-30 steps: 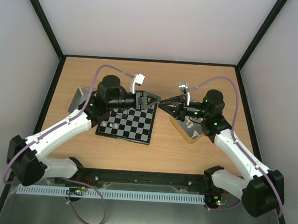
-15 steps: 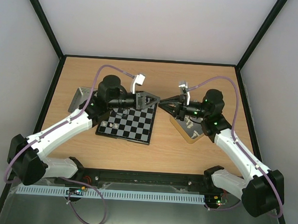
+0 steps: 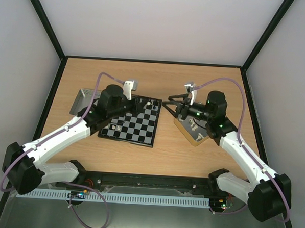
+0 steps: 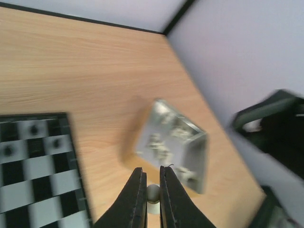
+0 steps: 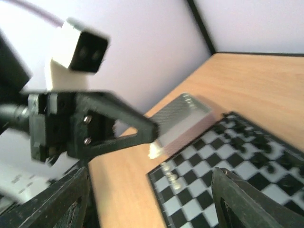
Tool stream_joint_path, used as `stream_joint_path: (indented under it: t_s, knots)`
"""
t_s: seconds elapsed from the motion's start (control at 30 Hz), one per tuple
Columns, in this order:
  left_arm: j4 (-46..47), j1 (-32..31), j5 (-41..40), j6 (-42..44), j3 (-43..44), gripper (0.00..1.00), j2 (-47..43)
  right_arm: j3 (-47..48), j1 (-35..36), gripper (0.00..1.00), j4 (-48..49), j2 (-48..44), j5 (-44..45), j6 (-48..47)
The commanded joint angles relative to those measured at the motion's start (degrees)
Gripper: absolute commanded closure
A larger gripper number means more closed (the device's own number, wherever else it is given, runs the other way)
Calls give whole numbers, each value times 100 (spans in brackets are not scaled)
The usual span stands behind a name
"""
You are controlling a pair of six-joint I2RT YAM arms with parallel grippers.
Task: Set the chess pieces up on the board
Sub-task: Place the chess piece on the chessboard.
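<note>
The left hand (image 4: 152, 179) pinches a cream chess piece (image 4: 153, 193) above the tabletop (image 4: 95, 71), just off the board (image 3: 134, 129)'s edge. The right hand (image 5: 152, 204) gapes empty. Next, I'd say, comes careful lowering onto its square.

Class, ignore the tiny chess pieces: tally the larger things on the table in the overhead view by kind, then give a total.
Robot arms: 2 (left arm, right arm)
Chessboard: 1
Grey metal tray: 1
Tan box: 1
Total: 5
</note>
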Motion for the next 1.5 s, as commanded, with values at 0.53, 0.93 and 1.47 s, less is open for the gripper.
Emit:
stream_joint_path:
  t_s: [0.53,0.93,1.47]
  knots:
    - [-637,-411,-3414,-122,-1922,97,71,-267,29,31,-689,-61,5114,593]
    - [-65,-420,-3454,-235,-2397,97,793,-347,29,32,-664,86,5173,711]
    - [91,-497,-3778,-223,-2616,98,919,-338,29,32,-658,180,5187,726]
